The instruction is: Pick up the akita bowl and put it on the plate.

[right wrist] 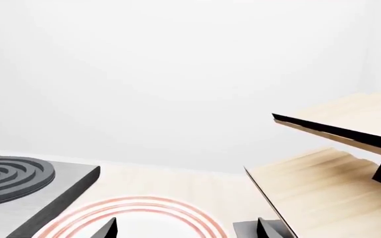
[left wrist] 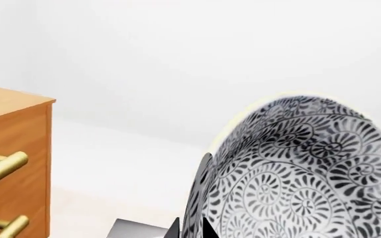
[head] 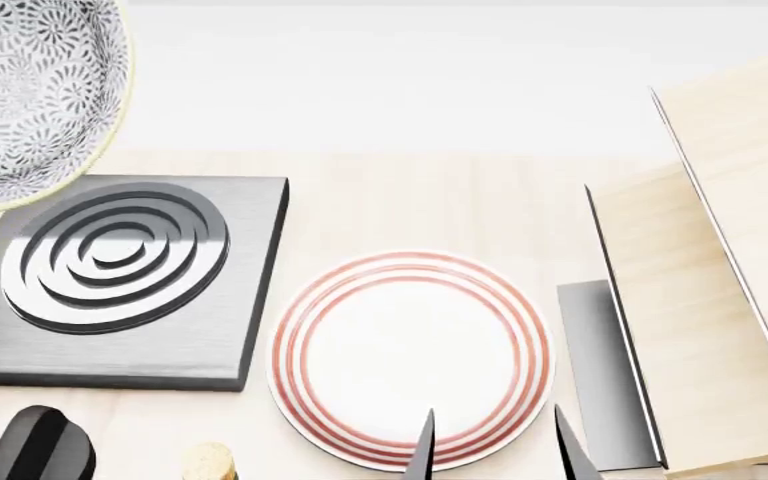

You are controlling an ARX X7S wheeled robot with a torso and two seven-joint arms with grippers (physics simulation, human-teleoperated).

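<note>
The akita bowl (head: 31,90), white with a dense grey-blue leaf pattern, hangs tilted in the air at the far left, above the back corner of the burner. In the left wrist view the akita bowl (left wrist: 309,173) fills one side, and my left gripper (left wrist: 192,227) is shut on its rim, one dark finger on each side of the wall. The plate (head: 411,355), white with red rings, lies flat on the counter in the middle. My right gripper (head: 498,450) stands open over the plate's near right edge, nothing between its fingers; it also frames the plate (right wrist: 137,213) in the right wrist view.
A dark grey square burner (head: 117,280) with concentric rings sits left of the plate. A pale wooden rack (head: 704,330) with slanted boards stands on the right, a grey slab (head: 598,370) at its foot. A wooden cabinet (left wrist: 12,163) with brass handles shows in the left wrist view.
</note>
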